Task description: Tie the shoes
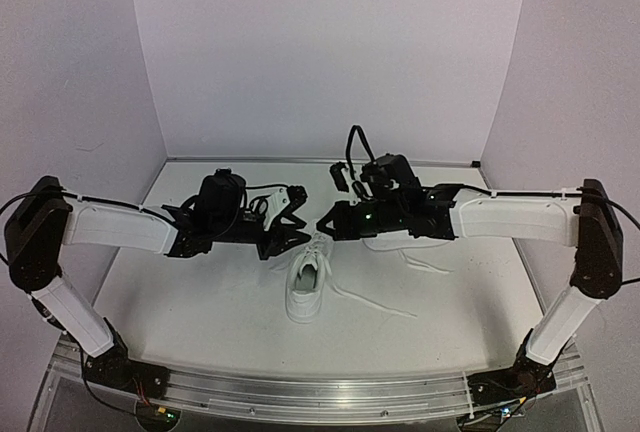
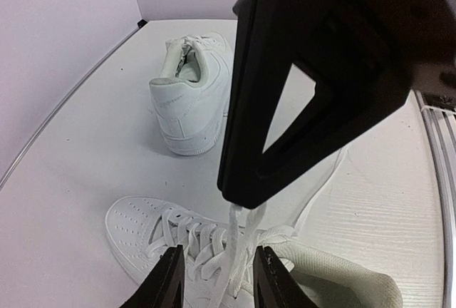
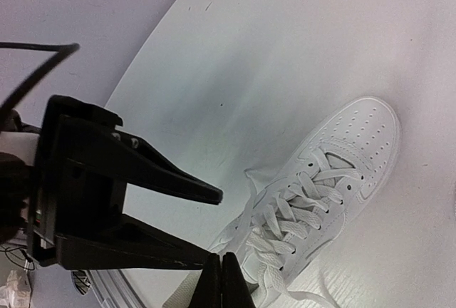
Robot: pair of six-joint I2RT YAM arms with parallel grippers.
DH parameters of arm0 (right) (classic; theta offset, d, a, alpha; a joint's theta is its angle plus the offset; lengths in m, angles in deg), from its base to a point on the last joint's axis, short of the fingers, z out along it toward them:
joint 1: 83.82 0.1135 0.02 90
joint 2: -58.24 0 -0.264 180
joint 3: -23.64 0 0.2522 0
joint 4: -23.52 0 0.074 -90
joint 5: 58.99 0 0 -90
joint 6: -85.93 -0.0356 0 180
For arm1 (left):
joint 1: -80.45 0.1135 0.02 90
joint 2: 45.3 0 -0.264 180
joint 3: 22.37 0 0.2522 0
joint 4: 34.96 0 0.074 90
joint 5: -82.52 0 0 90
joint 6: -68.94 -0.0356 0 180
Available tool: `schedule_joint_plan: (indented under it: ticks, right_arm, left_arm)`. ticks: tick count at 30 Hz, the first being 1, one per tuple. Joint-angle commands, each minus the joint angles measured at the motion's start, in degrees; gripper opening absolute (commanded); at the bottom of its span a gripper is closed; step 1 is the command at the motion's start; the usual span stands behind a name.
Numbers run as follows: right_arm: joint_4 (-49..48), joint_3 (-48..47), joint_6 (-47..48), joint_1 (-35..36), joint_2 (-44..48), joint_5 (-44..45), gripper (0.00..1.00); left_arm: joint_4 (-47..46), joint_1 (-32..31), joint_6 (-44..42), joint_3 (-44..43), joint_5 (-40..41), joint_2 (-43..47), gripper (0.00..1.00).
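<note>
My right claw [image 3: 221,259] pinches a lace [image 2: 239,235] above the near shoe [image 2: 142,226]; my left claw [image 2: 219,252] stands wide beside it. My right arm [image 1: 500,217] overhangs the far shoe [image 2: 189,101].

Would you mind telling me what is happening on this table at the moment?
The robot is working on tying a pair of white sneakers. The right end effector is shut on a lace of the nearer shoe and holds it up above the shoe. The left end effector is open and straddles that same lace just below. The other shoe sits apart, farther back, and is not held. No knot shows yet.
</note>
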Motion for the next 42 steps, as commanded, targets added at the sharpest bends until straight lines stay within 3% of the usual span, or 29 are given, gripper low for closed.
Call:
schedule_joint_plan:
  ticks: [1,17,29,35,42]
  right_arm:
    - [-1.5,0.3,-0.8,-0.3,3.0,1.8,0.0]
    - [-2.0,0.5,-1.1,-0.4,3.0,1.4,0.0]
    - [-1.9,1.2,-1.2,-0.8,3.7,1.7,0.0]
    - [-1.9,1.4,-1.4,-0.8,3.7,1.8,0.0]
    - [-2.0,1.3,-1.7,-0.8,3.8,2.2,0.0]
  left_arm:
    - [-2.6,-0.1,-0.2,-3.8,-2.0,-2.9,0.31]
    - [-3.3,-0.1,0.1,-7.0,-3.6,-7.5,0.18]
    - [-3.2,0.0,-0.5,-2.2,-2.0,-3.4,0.26]
    - [-3.8,0.0,0.3,-1.6,-0.8,-2.9,0.45]
    - [-3.8,-0.1,0.8,-4.4,-2.0,-5.1,0.39]
